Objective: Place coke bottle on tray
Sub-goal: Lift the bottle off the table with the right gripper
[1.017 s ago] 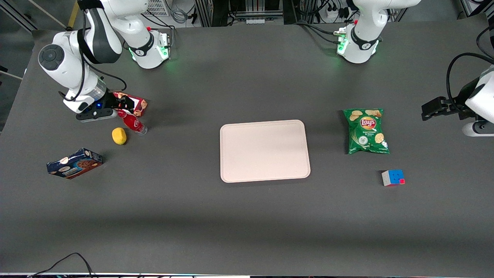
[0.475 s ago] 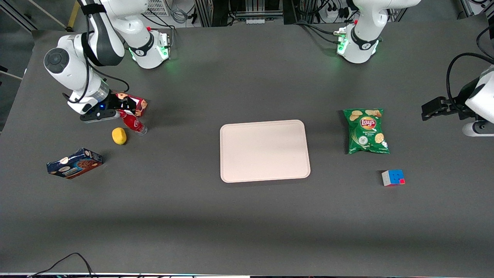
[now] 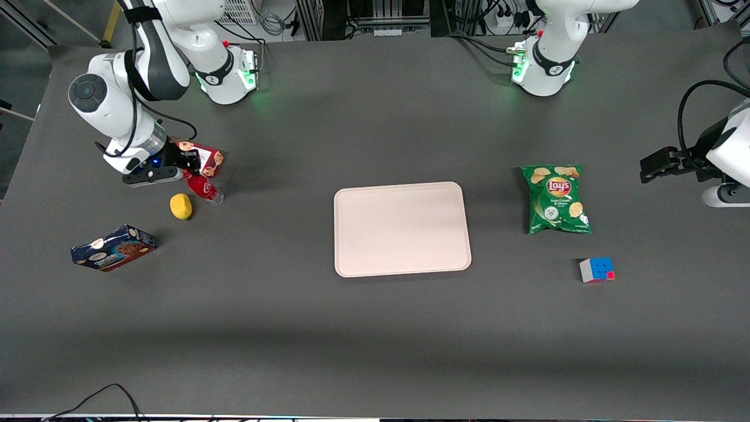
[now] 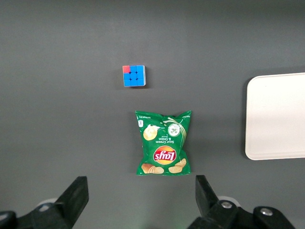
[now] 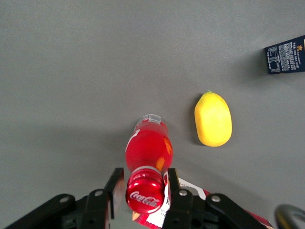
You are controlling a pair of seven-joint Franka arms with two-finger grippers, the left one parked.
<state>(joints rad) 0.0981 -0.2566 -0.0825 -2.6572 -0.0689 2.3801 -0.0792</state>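
Note:
The coke bottle [image 3: 203, 187] stands on the table toward the working arm's end, red cap up, beside a lemon [image 3: 181, 206]. My right gripper [image 3: 186, 167] is right above it. In the right wrist view the gripper [image 5: 144, 175] is open, its two fingers on either side of the red cap of the bottle [image 5: 147, 150]; one finger is at the cap and a narrow gap shows at the other. The pale pink tray [image 3: 402, 228] lies empty at the table's middle, well away from the bottle.
A red cookie box [image 3: 205, 157] lies right next to the bottle, farther from the front camera, and shows under the fingers [image 5: 151, 218]. The lemon [image 5: 213, 119] and a blue box [image 3: 113, 248] lie nearby. A chips bag [image 3: 556, 199] and a colour cube [image 3: 597, 269] lie toward the parked arm's end.
The right arm has shifted a little toward the bottle and the gripper has settled around its cap. The bottle has not moved.

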